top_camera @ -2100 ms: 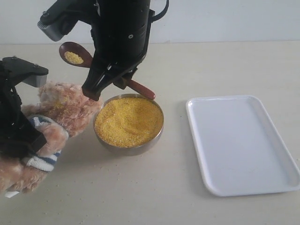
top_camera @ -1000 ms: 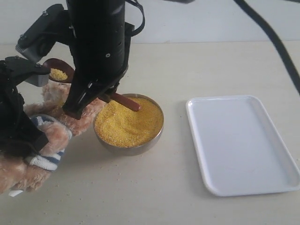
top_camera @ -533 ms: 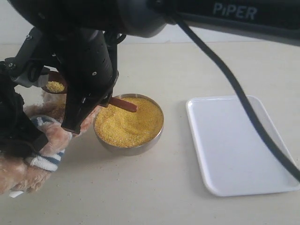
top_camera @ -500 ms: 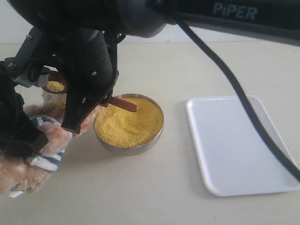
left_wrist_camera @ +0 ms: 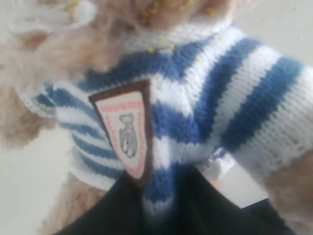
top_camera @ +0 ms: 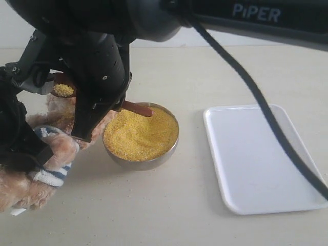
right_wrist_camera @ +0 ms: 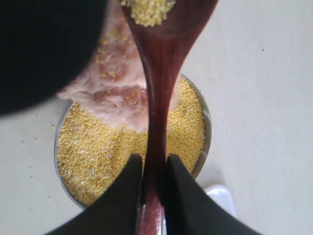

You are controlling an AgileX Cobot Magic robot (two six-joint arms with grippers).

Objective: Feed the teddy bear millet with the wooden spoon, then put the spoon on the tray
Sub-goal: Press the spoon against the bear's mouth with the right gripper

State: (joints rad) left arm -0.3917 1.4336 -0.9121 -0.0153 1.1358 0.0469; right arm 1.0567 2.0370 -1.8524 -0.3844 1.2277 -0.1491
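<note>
The teddy bear [top_camera: 59, 141] lies at the left, and my left gripper [top_camera: 36, 154] is shut on the front of its striped shirt [left_wrist_camera: 205, 93], just under the chest badge [left_wrist_camera: 128, 132]. My right gripper [top_camera: 105, 110] reaches across and is shut on the handle of the wooden spoon [right_wrist_camera: 159, 78]. The spoon's bowl [top_camera: 62, 90] carries a small heap of millet [right_wrist_camera: 146, 10] and hangs right over the bear's head [right_wrist_camera: 117, 93]. Its handle end [top_camera: 138, 108] sticks out over the metal bowl [top_camera: 171, 148] full of millet [top_camera: 141, 134]. The white tray [top_camera: 264, 156] lies to the right.
The right arm's dark body [top_camera: 97, 46] fills the upper left and hides most of the bear's face. A cable [top_camera: 256, 102] crosses above the tray. Loose yellow grains cling to the bear's fur and collar [left_wrist_camera: 151, 49].
The right gripper carried the loaded spoon a little left and down. In the last half second it barely shifted. The left gripper held still.
</note>
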